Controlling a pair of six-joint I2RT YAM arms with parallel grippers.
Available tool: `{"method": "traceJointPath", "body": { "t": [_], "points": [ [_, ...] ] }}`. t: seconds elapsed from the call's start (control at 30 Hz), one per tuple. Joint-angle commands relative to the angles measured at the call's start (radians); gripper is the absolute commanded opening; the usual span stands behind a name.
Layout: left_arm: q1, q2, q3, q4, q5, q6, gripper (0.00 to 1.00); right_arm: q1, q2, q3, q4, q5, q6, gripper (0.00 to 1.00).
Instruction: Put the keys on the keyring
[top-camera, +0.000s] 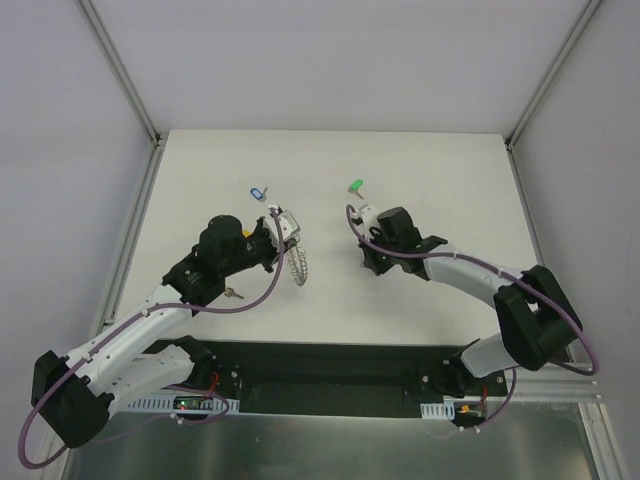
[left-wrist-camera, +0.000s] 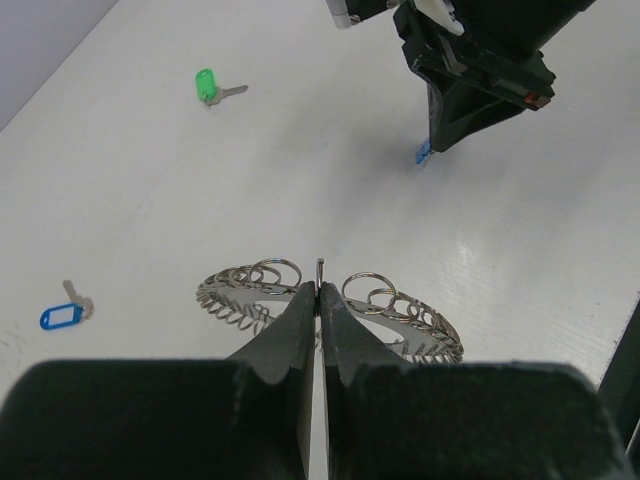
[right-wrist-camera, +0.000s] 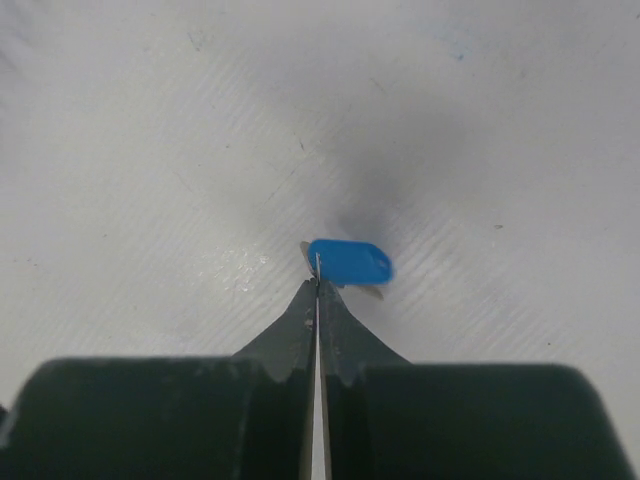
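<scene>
My left gripper (left-wrist-camera: 319, 287) is shut on the keyring (left-wrist-camera: 405, 318), a wide silver ring edged with small wire loops; one thin loop stands pinched between the tips. In the top view the keyring (top-camera: 297, 265) hangs at the left gripper (top-camera: 284, 243), left of centre. My right gripper (right-wrist-camera: 317, 284) is shut on the solid-blue key (right-wrist-camera: 350, 261), held just over the table. It shows in the left wrist view (left-wrist-camera: 422, 152) under the right gripper (left-wrist-camera: 445, 125), beyond the ring. The right gripper (top-camera: 367, 266) is right of the ring, apart from it.
A green key (top-camera: 354, 185) lies behind the right gripper, also seen in the left wrist view (left-wrist-camera: 207, 86). A pale blue key (top-camera: 258, 192) lies behind the left gripper, and shows in the left wrist view (left-wrist-camera: 60, 316). A small silver key (top-camera: 233, 293) lies under the left arm.
</scene>
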Motion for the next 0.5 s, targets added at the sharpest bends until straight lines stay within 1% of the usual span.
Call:
{"method": "traceJointPath", "body": {
  "t": [0.0,0.13,0.23,0.33,0.4,0.47],
  "points": [
    [-0.011,-0.062,0.008,0.038,0.128,0.033,0.0,0.006,-0.142,0.057,-0.052,-0.061,-0.048,0.01],
    [-0.011,-0.076,0.045,0.037,0.227,0.047,0.0,0.006,-0.293,0.108,-0.133,-0.144,-0.078,0.01],
    [-0.01,-0.062,0.092,0.035,0.316,0.051,0.0,0.006,-0.378,0.154,-0.188,-0.168,-0.09,0.02],
    [-0.008,-0.037,0.143,0.031,0.392,0.071,0.0,0.006,-0.425,0.208,-0.237,-0.199,-0.118,0.02],
    [-0.007,-0.016,0.192,0.014,0.428,0.091,0.0,0.006,-0.445,0.269,-0.302,-0.221,-0.15,0.03],
    [0.004,0.018,0.229,-0.001,0.498,0.1,0.0,0.006,-0.456,0.306,-0.363,-0.268,-0.169,0.02]
  ]
}}
